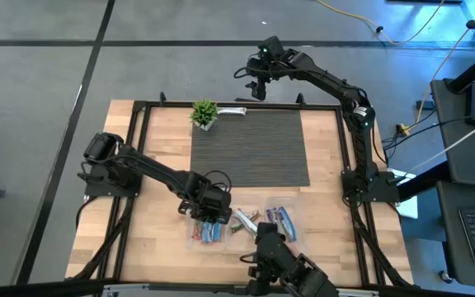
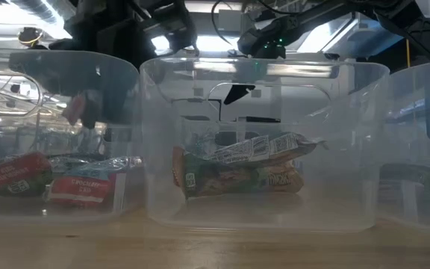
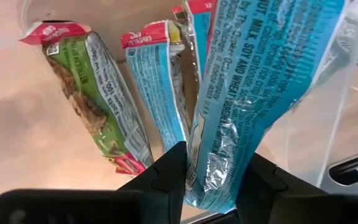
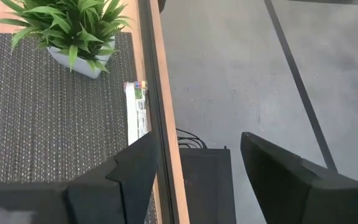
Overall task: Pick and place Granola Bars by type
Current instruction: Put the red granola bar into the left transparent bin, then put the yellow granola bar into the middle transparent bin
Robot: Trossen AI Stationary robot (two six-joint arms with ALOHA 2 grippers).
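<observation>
My left gripper [image 1: 209, 208] is over the left clear bin [image 1: 195, 238] at the table's near edge, shut on a blue-wrapped granola bar [image 3: 260, 74]. Below it in that bin lie a green-and-red bar [image 3: 86, 99] and another blue bar [image 3: 160, 93]. The middle bin [image 2: 155, 149] holds bars [image 2: 237, 168], and so does the right bin [image 1: 280, 221]. My right gripper [image 4: 194, 168] is open, high above the table's far edge [image 4: 160, 124]. A silver-white bar [image 4: 137, 112] lies flat on the dark mat [image 4: 48, 124] beside the potted plant [image 4: 67, 31]. My left gripper pinches the blue bar between its two fingers [image 3: 166, 177] by the crinkled end of its wrapper [image 3: 219, 180]. The fingers come from above, pointing down into the bin. The bar hangs lengthwise below them; whether its lower end touches the bars beneath, I cannot tell.
Three clear bins stand side by side along the near edge. The dark ribbed mat [image 1: 250, 148] covers the table's middle, with the plant [image 1: 204, 113] and the lone bar [image 1: 232, 111] at its far edge. A black frame [image 1: 138, 132] borders the table. Grey floor lies beyond.
</observation>
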